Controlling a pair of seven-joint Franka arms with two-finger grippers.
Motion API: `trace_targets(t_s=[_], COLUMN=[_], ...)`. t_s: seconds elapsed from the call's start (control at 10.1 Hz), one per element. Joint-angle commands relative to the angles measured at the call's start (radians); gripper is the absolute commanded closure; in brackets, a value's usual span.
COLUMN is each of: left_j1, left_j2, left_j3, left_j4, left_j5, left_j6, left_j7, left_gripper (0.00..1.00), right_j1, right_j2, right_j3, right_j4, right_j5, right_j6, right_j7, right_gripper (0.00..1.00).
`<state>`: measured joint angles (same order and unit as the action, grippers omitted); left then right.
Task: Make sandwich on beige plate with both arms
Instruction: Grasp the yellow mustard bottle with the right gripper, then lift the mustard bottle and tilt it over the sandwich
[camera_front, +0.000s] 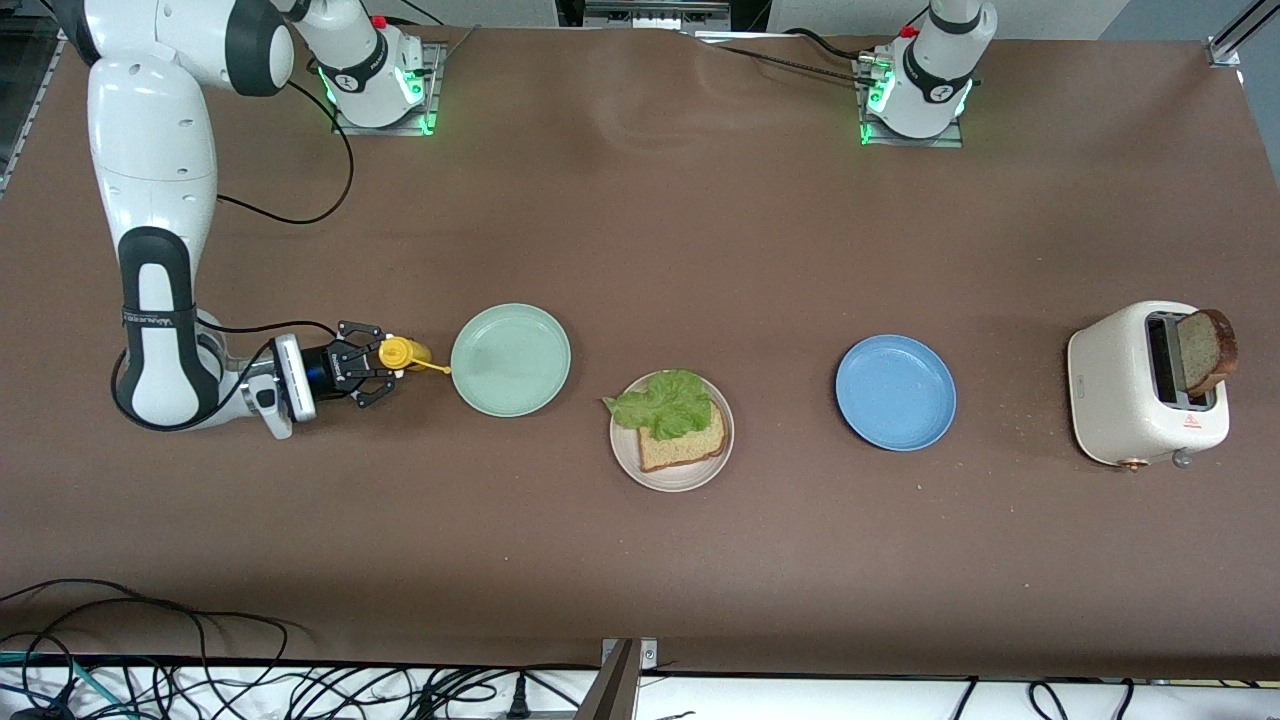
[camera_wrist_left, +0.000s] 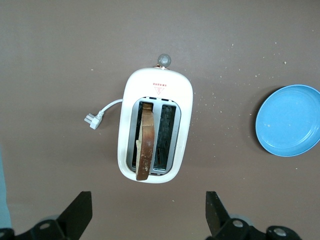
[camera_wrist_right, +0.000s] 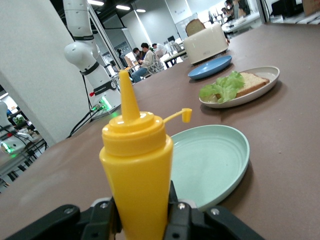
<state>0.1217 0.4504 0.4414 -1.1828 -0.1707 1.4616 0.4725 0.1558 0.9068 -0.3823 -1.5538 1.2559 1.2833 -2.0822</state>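
The beige plate holds one tan bread slice with a green lettuce leaf on top; the plate also shows in the right wrist view. A second, browner bread slice stands in a slot of the cream toaster. My left gripper is open and empty, high over the toaster and its slice; it is out of the front view. My right gripper is shut on an upright yellow squeeze bottle beside the mint-green plate. The bottle shows large in the right wrist view.
A blue plate lies between the beige plate and the toaster, and also shows in the left wrist view. The toaster's white cord and plug lie on the brown table beside it. Cables hang along the table's front edge.
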Motion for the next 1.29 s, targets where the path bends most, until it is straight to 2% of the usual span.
trace_targets(t_s=[0.0,0.2,0.3,0.5,0.69,1.19], left_j1=[-0.002,-0.002,-0.002,-0.004,-0.004,-0.002], left_j2=[-0.01,-0.009,-0.01,-0.009,-0.01,-0.009], left_j3=[0.005,0.005,0.005,0.005,0.005,-0.001], left_j4=[-0.006,-0.006,-0.006,-0.006,-0.006,-0.006], left_j5=[-0.024,-0.024,-0.024,-0.024,-0.024,-0.024], left_j6=[-0.009,-0.009,-0.009,-0.009,-0.009,-0.009], left_j7=[0.017,0.017,0.017,0.017,0.017,0.017], left_gripper=[0.0,0.0,0.0,0.0,0.0,0.0], right_j1=[0.017,0.085,0.138,0.233,0.333,0.546], right_j2=[-0.066,-0.104,-0.13,-0.161,-0.172,-0.166], right_j3=[-0.001,-0.023,-0.042,-0.059,-0.066,-0.059], right_j4=[0.07,0.127,0.161,0.274,0.333,0.385], right_j5=[-0.079,-0.145,-0.205,-0.419,-0.539,-0.803], right_j6=[-0.004,0.074,0.127,0.163,0.183,0.319], right_j7=[0.278,0.527,0.694,0.966,1.191,1.532], right_gripper=[1.0,1.0,1.0,1.0,1.0,1.0])
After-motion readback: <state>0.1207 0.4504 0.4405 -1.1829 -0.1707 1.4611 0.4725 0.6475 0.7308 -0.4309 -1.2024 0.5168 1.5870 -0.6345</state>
